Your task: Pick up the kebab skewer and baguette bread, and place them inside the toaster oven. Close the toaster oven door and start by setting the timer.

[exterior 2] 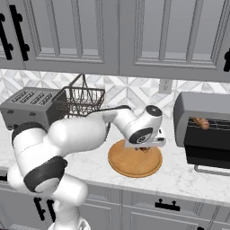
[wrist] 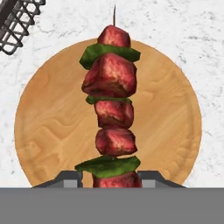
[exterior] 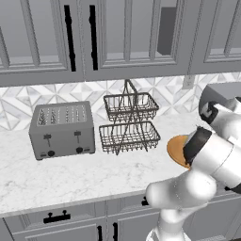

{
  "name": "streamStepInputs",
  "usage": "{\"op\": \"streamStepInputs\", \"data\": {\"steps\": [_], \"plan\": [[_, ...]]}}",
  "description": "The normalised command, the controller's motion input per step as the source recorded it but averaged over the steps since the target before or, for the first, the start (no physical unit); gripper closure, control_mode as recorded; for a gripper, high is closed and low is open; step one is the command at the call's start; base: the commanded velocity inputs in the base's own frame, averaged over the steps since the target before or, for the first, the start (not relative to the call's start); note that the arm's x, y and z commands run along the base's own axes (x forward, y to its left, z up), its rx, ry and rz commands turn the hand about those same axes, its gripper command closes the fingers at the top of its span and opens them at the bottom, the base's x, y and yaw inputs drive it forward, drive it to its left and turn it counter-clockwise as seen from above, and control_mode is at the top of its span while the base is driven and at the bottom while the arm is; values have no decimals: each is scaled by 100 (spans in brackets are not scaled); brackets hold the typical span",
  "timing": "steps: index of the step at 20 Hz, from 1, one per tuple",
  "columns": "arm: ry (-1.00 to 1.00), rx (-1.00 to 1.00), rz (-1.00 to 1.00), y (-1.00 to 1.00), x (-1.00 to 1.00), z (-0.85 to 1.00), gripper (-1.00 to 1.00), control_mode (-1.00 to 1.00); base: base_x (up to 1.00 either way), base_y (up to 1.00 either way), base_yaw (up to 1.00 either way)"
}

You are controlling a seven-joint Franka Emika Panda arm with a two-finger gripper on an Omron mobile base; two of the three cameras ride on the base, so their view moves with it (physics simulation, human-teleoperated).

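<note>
- The tool is clamped on the bottom end of the kebab skewer, a finger on each side of the lowest meat chunk.
- The skewer reaches away from the tool across the round wooden board, which lies on the marble tabletop under the tool.
- Off to the tool's side, the toaster oven stands with its door dropped open; the baguette bread lies inside on the rack.
- The two-tier wire basket stands on the far side.

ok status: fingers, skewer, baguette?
Gripper closed on kebab skewer, over wooden board. Baguette bread inside toaster oven, door open. Nothing in the way.
</note>
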Motion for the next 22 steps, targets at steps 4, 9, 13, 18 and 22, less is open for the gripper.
{"op": "streamStepInputs", "data": {"steps": [4, 9, 13, 18, 22], "plan": [[3, -1, -10, 67, -65, 80, 100, -100, 0, 0, 0], [4, -1, -9, 72, -69, 74, 100, -100, 0, 0, 0], [6, -1, -9, 72, -61, 70, 100, -100, 0, 0, 0], [3, -2, -5, 47, -38, 41, 100, -100, 0, 0, 0], [1, -4, -11, 44, -11, 42, 100, -100, 0, 0, 0]]}}
